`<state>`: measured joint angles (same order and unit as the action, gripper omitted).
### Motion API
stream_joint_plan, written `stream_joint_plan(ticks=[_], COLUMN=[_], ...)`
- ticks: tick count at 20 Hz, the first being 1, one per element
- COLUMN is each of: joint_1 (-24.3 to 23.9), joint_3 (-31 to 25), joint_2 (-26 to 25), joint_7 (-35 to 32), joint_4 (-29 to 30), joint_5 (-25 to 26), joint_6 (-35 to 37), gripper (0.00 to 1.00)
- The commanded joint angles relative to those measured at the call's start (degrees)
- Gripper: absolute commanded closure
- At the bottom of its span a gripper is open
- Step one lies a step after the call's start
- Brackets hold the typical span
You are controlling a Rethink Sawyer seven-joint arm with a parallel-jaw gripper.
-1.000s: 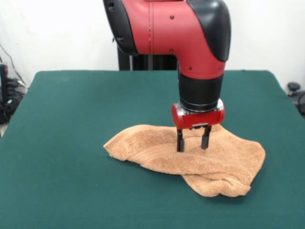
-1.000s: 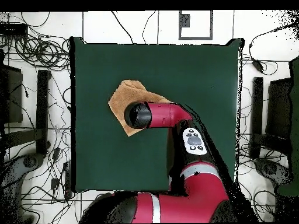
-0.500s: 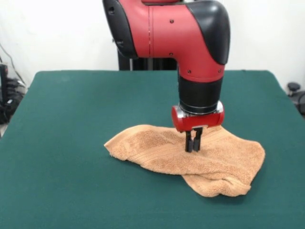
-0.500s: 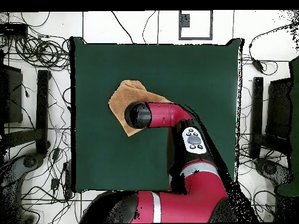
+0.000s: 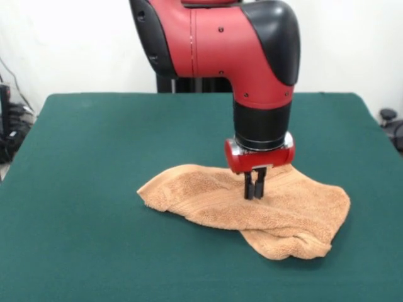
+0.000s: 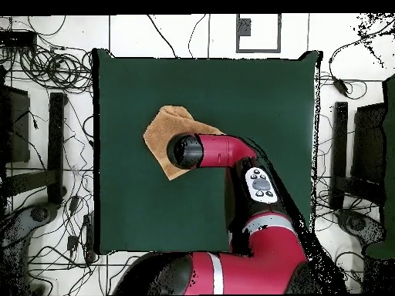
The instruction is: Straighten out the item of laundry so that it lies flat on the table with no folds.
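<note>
The light-orange towel (image 5: 208,198) lies rumpled on the green table (image 5: 94,157), with a folded-under flap at its front right corner (image 5: 289,242). My gripper (image 5: 253,192) stands upright over the towel's middle, shut, with its tips on the towel's cloth. In the overhead view the towel (image 6: 160,131) sits left of the table's middle (image 6: 254,100), and the arm's wrist (image 6: 185,151) covers its lower right part and hides the gripper.
The arm's red and black body (image 5: 220,38) hangs above the towel from the far side. Cables and stands (image 6: 46,154) lie on the floor around the table. The towel is well inside the table's edges.
My gripper's fingers, open one second ago, have closed at the towel's surface. The arm has shifted slightly left. The towel's outline is unchanged.
</note>
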<state>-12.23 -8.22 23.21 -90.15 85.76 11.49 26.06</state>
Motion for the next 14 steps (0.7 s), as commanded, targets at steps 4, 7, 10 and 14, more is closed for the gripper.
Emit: stream_joint_plan(ticks=[4, 7, 10, 14], joint_1=[0.80, 1.69, 2.43, 2.54], joint_3=[-5.54, -4.37, -3.90, -4.46], joint_2=[7.52, 10.97, 12.98, 12.70], joint_7=[-1.14, -3.23, -4.90, -4.88], joint_4=[14.11, 18.26, 20.79, 22.50], joint_5=[-1.16, -1.94, -2.23, -1.16], joint_6=[13.81, 15.79, 15.89, 13.09], gripper=[1.00, 1.00, 1.00, 1.00])
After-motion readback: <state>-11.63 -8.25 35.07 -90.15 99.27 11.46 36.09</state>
